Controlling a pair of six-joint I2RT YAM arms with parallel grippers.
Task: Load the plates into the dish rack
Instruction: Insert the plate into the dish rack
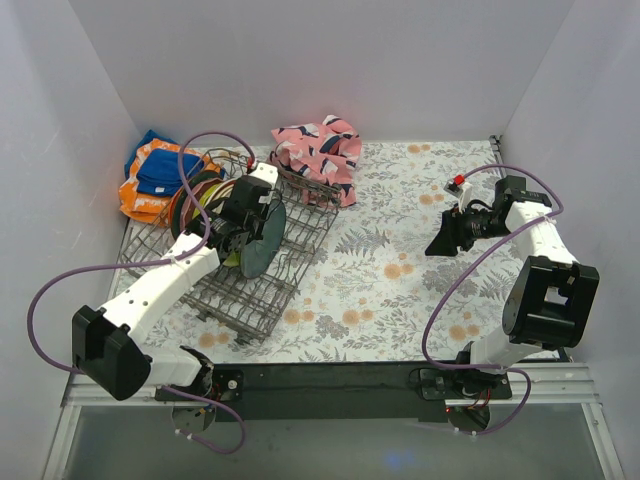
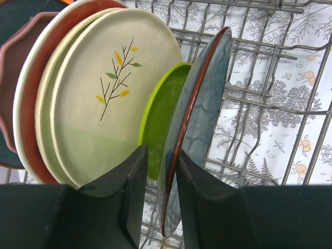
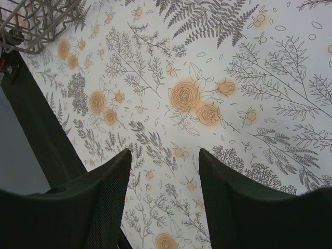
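Observation:
The grey wire dish rack (image 1: 255, 295) sits at the left of the table, with several plates standing on edge in it. In the left wrist view I see a cream plate with a leaf sprig (image 2: 109, 88), a lime green plate (image 2: 163, 111) and a blue-grey plate with a brown rim (image 2: 207, 98), with rack wires (image 2: 259, 106) behind them. My left gripper (image 2: 161, 153) straddles the blue-grey plate's rim. Its right finger lies against the plate, its left finger stands apart, so it is open. From above, that plate (image 1: 265, 238) leans at the left gripper (image 1: 243, 228). My right gripper (image 1: 441, 243) hovers open over bare cloth (image 3: 165, 153).
A pink patterned cloth (image 1: 320, 155) lies behind the rack's far end. Orange and blue cloths (image 1: 152, 180) are bunched in the back left corner. White walls close three sides. The rack's corner (image 3: 31, 23) shows at the top left of the right wrist view.

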